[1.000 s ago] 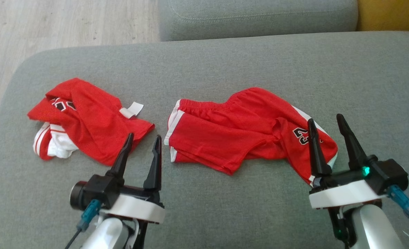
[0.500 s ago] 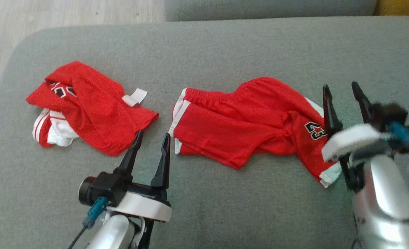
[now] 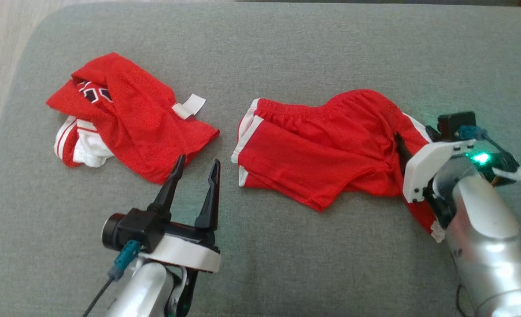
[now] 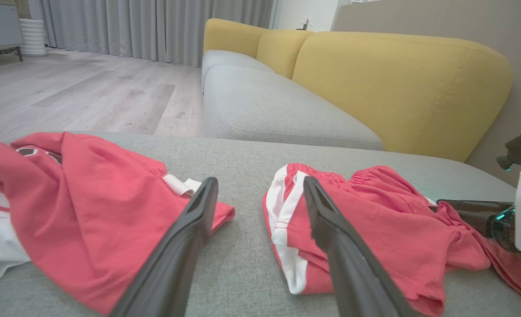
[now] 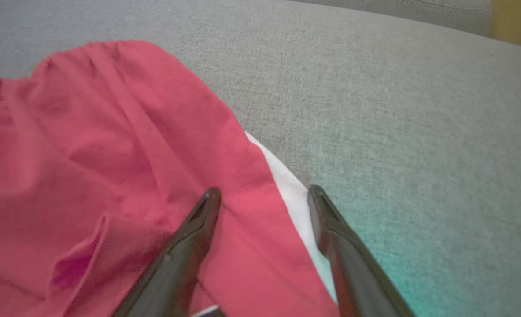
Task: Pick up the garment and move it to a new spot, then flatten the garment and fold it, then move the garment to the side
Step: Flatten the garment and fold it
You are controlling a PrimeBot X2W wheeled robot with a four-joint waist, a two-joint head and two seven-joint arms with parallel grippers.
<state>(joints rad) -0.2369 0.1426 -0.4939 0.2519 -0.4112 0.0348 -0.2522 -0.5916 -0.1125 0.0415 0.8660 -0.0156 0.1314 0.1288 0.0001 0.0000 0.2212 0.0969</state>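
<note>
Two red garments lie close side by side on the wide grey fabric sofa cushion (image 3: 286,53).

Far left: the crumpled red mesh jersey with white trim (image 3: 132,119). It is bunched and folded over itself. A dark number patch shows near its top, and a small white tag (image 3: 190,105) sticks out on its right side.

Next: your left gripper (image 3: 198,160). It sits over bare cushion just below the jersey's lower right corner. Its two dark fingers are spread wide with nothing between them. In the left wrist view they frame the strip of cushion between the two garments.

Centre to right: the red mesh shorts with white side stripes (image 3: 322,149), the piece you are working. They lie rumpled on the cushion, not lifted. The elastic waistband runs along the top edge and a white-striped edge faces left.

Far right: your right gripper (image 5: 264,191), at the shorts' right end. Its fingers are wide apart and grip nothing. In the right wrist view they straddle the white stripe there, one finger over red cloth and the other at the stripe's outer edge beside bare cushion. You cannot tell from the frames whether the tips touch the fabric. In the head view the white wrist housing and silver forearm cover that end of the shorts.
</note>
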